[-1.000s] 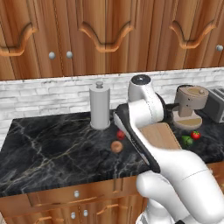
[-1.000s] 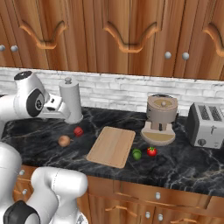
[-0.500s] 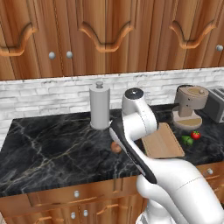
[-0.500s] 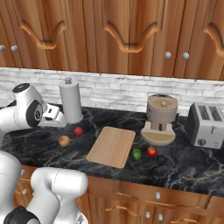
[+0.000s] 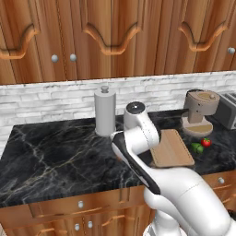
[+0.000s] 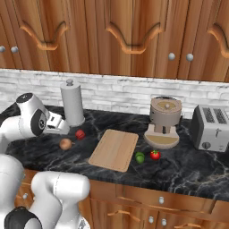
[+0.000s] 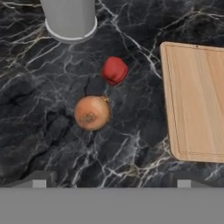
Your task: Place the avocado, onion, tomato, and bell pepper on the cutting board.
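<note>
While the flat light tan wooden cutting board (image 6: 114,150) lies bare, the white arm's two-finger gripper (image 7: 111,183) hangs with its dark tips spread wide and empty above the small tan, smooth-skinned onion (image 7: 92,113), so the first pick looks to be in hand. That onion sits left of the board, just beside a small red blocky vegetable (image 7: 114,70) (probably the bell pepper), while the bright green avocado (image 6: 140,157) and red tomato (image 6: 155,155) lie right of it. Next the hand must descend, centre over the onion and close; no writing is legible anywhere.
</note>
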You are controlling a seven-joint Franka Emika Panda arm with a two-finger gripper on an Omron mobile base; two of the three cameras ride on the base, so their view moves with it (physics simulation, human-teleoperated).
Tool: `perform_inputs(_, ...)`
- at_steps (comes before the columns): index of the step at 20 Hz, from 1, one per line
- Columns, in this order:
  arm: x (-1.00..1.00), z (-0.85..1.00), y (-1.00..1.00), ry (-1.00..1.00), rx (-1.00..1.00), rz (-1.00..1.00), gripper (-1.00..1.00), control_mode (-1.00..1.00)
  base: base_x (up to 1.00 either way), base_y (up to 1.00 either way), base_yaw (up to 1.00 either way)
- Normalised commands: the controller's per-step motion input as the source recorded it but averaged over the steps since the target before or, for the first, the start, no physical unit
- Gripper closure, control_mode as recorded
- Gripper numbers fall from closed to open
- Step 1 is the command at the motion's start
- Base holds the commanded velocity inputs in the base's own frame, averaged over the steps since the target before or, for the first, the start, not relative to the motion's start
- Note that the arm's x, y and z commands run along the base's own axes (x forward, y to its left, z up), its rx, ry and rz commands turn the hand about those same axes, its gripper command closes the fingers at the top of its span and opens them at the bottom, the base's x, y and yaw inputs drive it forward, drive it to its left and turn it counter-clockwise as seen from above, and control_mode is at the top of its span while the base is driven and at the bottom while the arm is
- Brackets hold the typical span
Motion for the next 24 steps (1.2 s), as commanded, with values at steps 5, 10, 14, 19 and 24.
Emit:
perform_inputs(5,0.22,-0.27,0.01,0.01,0.0,0.0,-1.0,-1.0,0.0,0.0,0.0)
perform_inputs(10,0.24,-0.32,0.04,0.02,0.0,0.0,-1.0,-1.0,0.0,0.0,0.0)
perform_inputs(14,0.28,-0.24,0.0,0.01,0.0,0.0,-1.0,-1.0,0.0,0.0,0.0)
perform_inputs(19,0.27,-0.25,0.05,0.03,0.0,0.0,-1.0,-1.0,0.0,0.0,0.0)
perform_inputs(24,0.25,-0.29,0.06,0.05,0.0,0.0,-1.0,-1.0,0.0,0.0,0.0)
